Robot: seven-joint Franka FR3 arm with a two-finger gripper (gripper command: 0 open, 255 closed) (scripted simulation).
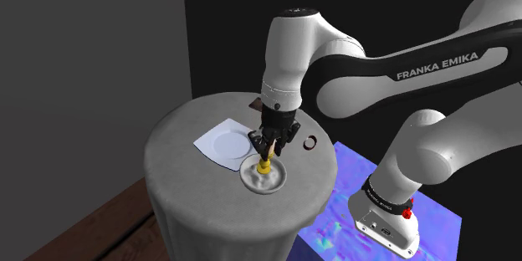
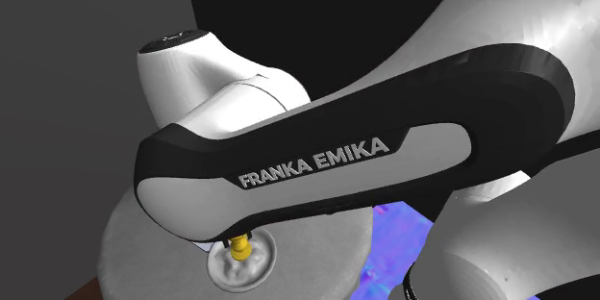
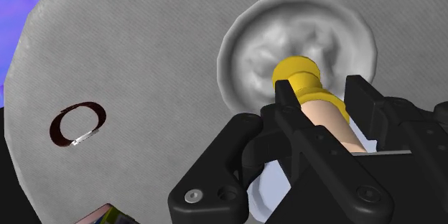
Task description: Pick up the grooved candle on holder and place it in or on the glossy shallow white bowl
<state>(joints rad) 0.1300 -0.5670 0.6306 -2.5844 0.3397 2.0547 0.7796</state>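
Observation:
My black gripper (image 1: 267, 150) is shut on the candle (image 1: 264, 164), a pale peach stick that ends in a yellow holder (image 3: 298, 72). In the wrist view both fingers clasp the stick (image 3: 324, 115), and the yellow end points down at the bowl. The shallow, glossy white-grey bowl (image 1: 251, 181) with a wavy inside (image 3: 237, 43) sits on the round grey table (image 1: 188, 176), directly under the gripper. In the second exterior view the yellow holder (image 2: 240, 246) hangs just over the middle of the bowl (image 2: 219, 267). I cannot tell whether it touches.
A white plate on a white square sheet (image 1: 226, 144) lies beside the bowl, toward the shoulder view's left. A dark ring (image 1: 309, 143) (image 3: 77, 123) lies on the table on the other side. A small object (image 1: 255, 100) sits at the far edge.

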